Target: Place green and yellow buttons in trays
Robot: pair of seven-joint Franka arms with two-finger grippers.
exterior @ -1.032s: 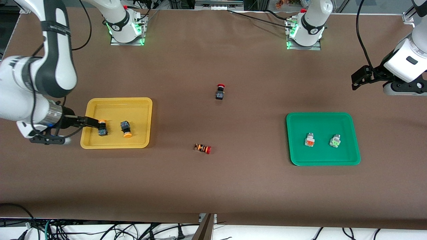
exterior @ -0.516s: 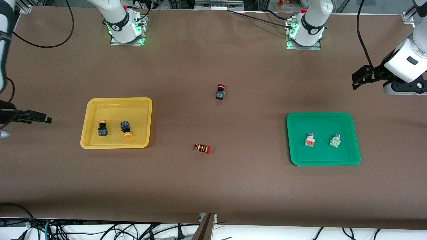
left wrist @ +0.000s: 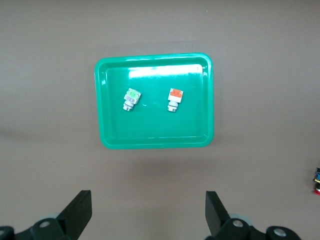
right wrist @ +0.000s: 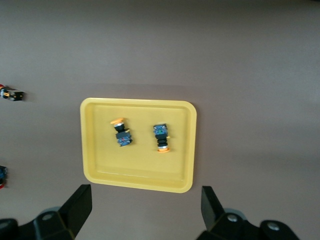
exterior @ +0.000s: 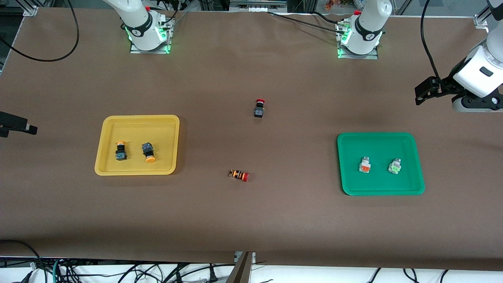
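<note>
Right end effector [right wrist: 142,207] (front view crops it) gapes above yellow tray [right wrist: 90,150].

White arms [exterior: 477,70] with black hands [exterior: 426,89], black cables, green-lit bases [exterior: 147,37].

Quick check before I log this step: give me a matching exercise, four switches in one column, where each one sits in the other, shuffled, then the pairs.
Things:
1. yellow-capped switches
2. whitish switches
3. black switch with red mushroom cap
4. orange-striped switch

Places:
A. bare table, nearer the front camera than the other loose switch
B. in the green tray
C. in the yellow tray
D. bare table, between the trays, farther from the front camera

Pairs: 1-C, 2-B, 3-D, 4-A
</note>
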